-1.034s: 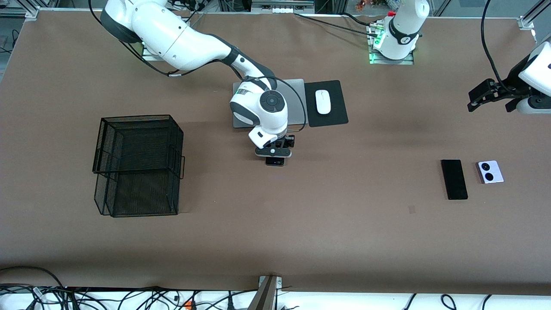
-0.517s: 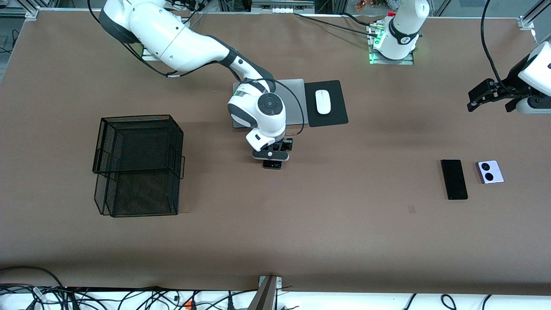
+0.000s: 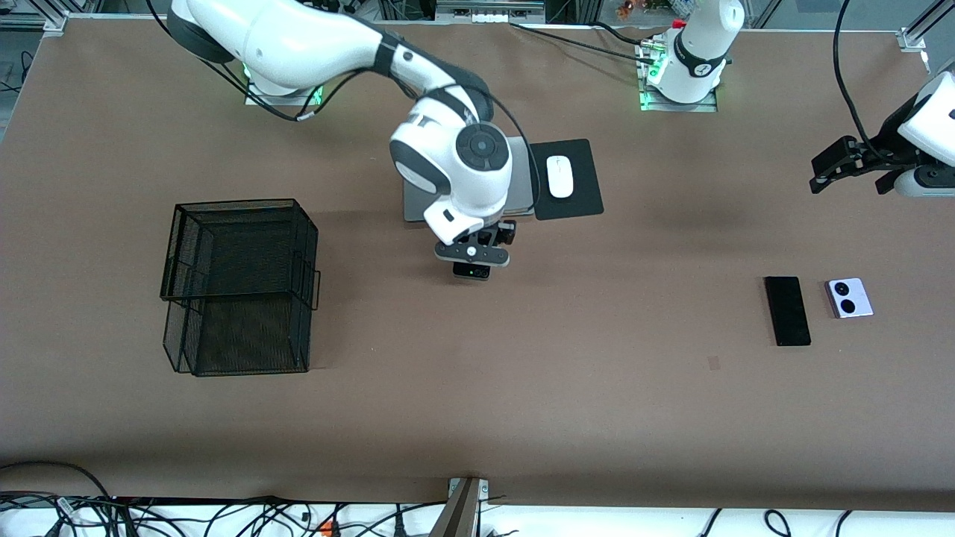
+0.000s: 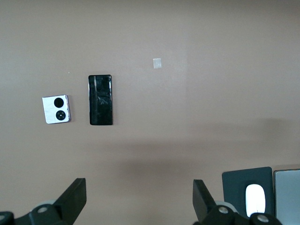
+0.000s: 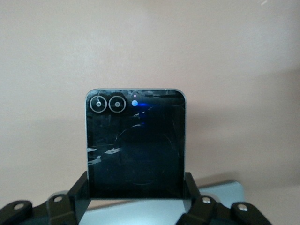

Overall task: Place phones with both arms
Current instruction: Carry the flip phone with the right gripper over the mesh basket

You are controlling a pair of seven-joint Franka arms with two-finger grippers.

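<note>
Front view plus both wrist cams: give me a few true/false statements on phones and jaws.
1. The right gripper holds the black flip phone in shut jaws. True.
2. The left gripper grips the slab phone. False: its jaws are open and empty, up over the left arm's end of the table, waiting.
3. The slab phone lies beside the lilac flip phone on the table. True.
4. A phone sits in the wire basket. False: no phone shows in it.
5. The mouse rests on the laptop. False: it rests on the black mouse pad.

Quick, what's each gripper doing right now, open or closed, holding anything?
Left gripper: open, empty, waiting above the table.
Right gripper: shut on the black flip phone, by the laptop.
</note>
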